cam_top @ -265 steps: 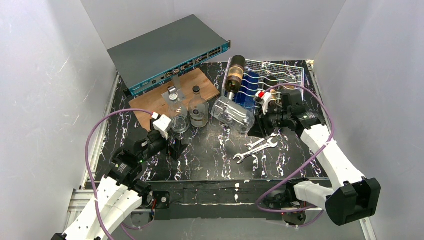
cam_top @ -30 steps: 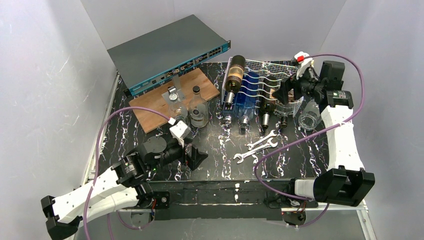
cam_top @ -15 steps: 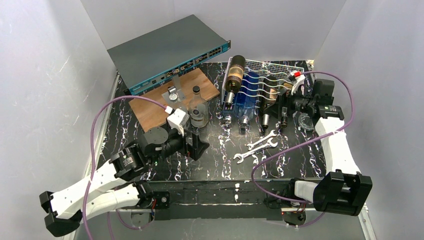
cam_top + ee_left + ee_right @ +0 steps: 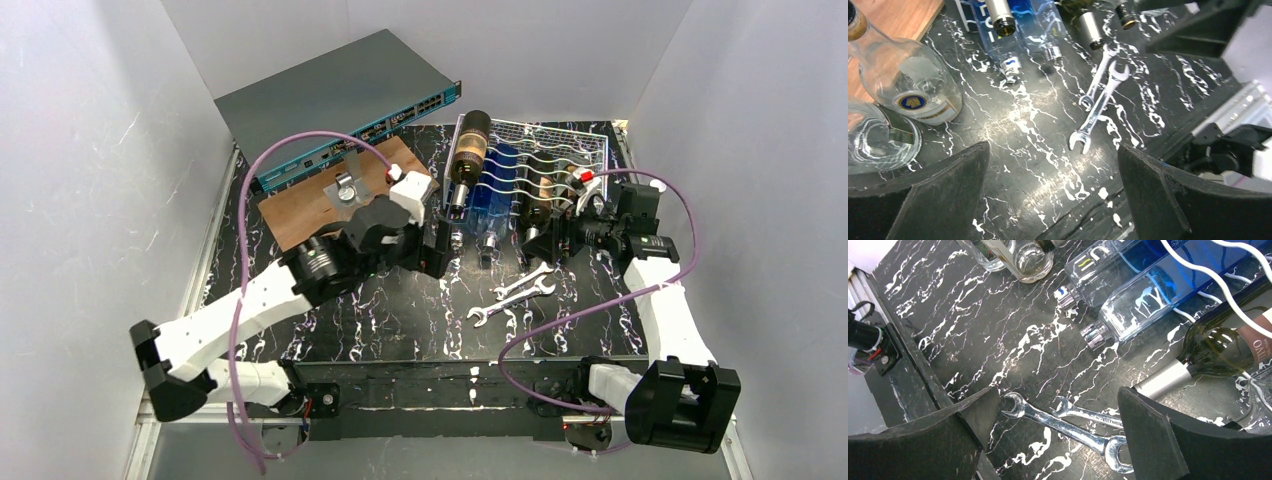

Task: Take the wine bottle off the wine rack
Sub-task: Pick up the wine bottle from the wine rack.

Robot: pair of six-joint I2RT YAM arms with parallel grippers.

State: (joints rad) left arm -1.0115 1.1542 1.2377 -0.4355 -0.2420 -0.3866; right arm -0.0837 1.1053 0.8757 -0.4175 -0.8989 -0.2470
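The white wire wine rack (image 4: 560, 140) stands at the back right. A dark wine bottle (image 4: 468, 148) with a gold label lies in its left cradle, neck toward me. Blue bottles (image 4: 495, 190) and two more dark bottles (image 4: 538, 200) lie beside it. My left gripper (image 4: 438, 245) is open, just in front of the labelled bottle's neck, with only table between its fingers (image 4: 1052, 150). My right gripper (image 4: 552, 240) is open too, low before the rack's front. Its view (image 4: 1058, 392) has a green wine bottle (image 4: 1218, 347) at the right, under the rack wire (image 4: 1198, 270).
Two wrenches (image 4: 515, 295) lie side by side on the black marbled table in front of the rack. They also lie under the right gripper (image 4: 1068, 422). A grey network switch (image 4: 340, 100) leans at the back left above a wooden board (image 4: 310, 205). A clear bottle (image 4: 913, 85) stands near the left gripper.
My left arm has swung forward and right from the table's left middle to the bottle necks. The right gripper has come down and left from the rack's right side to its front.
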